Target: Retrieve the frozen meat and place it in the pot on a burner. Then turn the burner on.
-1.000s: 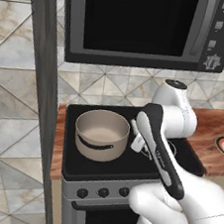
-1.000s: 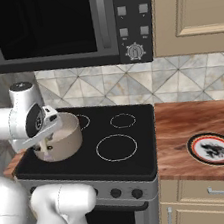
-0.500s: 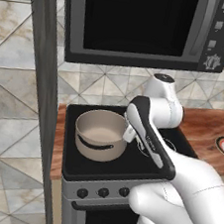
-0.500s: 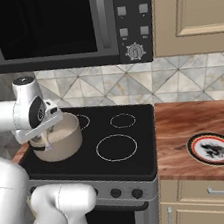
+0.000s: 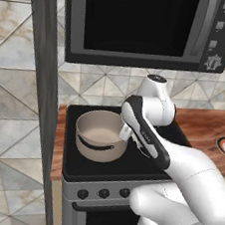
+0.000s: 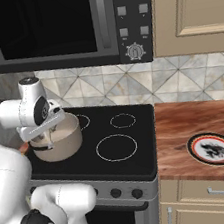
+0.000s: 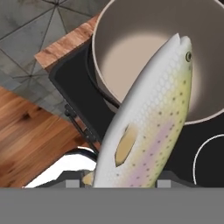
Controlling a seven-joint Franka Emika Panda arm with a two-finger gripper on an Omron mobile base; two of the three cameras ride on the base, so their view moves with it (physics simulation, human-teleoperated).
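The frozen meat [image 7: 148, 118] is a pale speckled fish in the hand view, standing up between my fingertips with its head toward the pot. My gripper [image 7: 117, 183] is shut on its tail end. The round beige pot [image 5: 100, 144] [image 6: 63, 147] [image 7: 131, 52] stands on the front left burner of the black stove top [image 6: 140, 156]; the burner itself is hidden under it. In the left base view my gripper [image 5: 124, 132] hangs at the pot's right rim. From the right base view the gripper [image 6: 49, 138] hangs over the pot's mouth, with the fish a small pale shape [image 6: 51, 138].
A microwave [image 6: 61, 25] hangs low above the stove. Knobs [image 5: 104, 192] line the stove front. Thin white rings [image 6: 116, 147] mark other zones. A dark-patterned plate [image 6: 213, 148] lies on the wooden counter to the right. A tall dark panel [image 5: 38, 100] borders the stove's left.
The arm has swung left, carrying the fish from beside the pot to its rim and mouth. The grip has stayed shut and the pot has not moved.
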